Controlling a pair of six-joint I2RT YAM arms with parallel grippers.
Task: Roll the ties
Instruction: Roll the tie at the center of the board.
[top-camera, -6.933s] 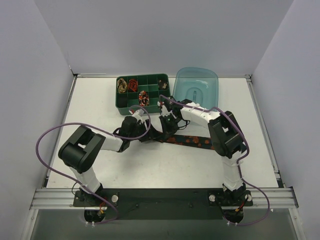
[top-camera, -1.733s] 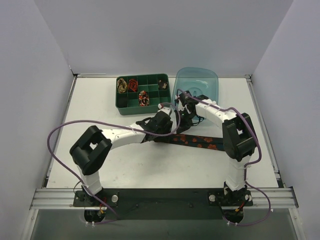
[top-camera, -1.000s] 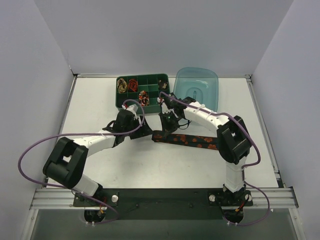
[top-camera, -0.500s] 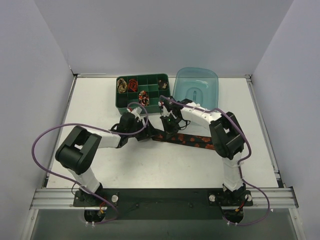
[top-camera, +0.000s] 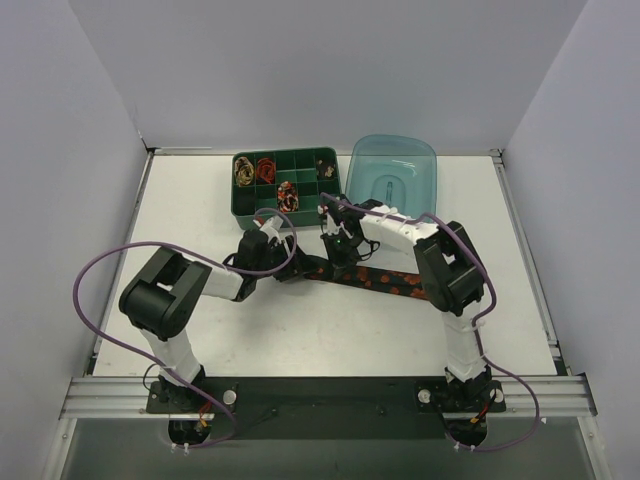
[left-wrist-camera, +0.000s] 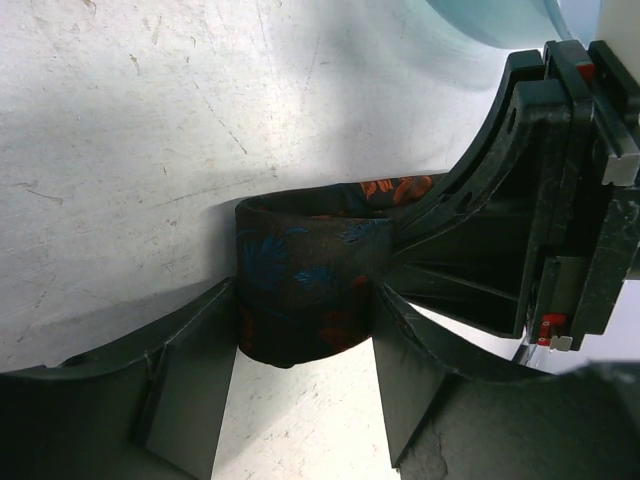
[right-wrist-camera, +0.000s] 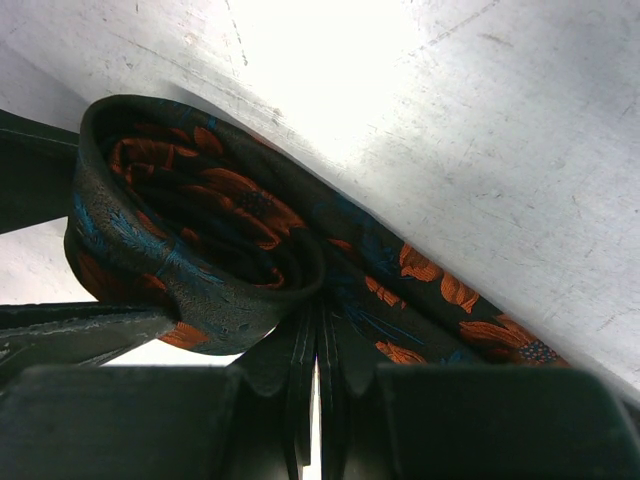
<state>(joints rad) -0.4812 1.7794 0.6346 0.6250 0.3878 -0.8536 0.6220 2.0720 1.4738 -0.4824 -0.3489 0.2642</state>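
Note:
A black tie with orange-red blotches (top-camera: 385, 281) lies flat across the table's middle, its left end rolled into a small coil (left-wrist-camera: 300, 270). My left gripper (top-camera: 292, 266) has one jaw on each side of the coil (left-wrist-camera: 305, 297), both touching it. My right gripper (top-camera: 341, 250) is shut (right-wrist-camera: 318, 335) where the coil (right-wrist-camera: 190, 230) meets the flat strip, pinching the fabric. The right gripper also shows in the left wrist view (left-wrist-camera: 530, 200), right behind the coil.
A green compartment tray (top-camera: 305, 161) stands behind the grippers, holding a gold-black coil (top-camera: 243, 172), a red coil (top-camera: 265, 168) and other coils. A clear blue tub (top-camera: 393, 175) stands to its right. Purple cables loop over both arms.
A second ago my left gripper was further left, away from the tie's end. It has moved right and now has the coil between its jaws. The right gripper has barely moved.

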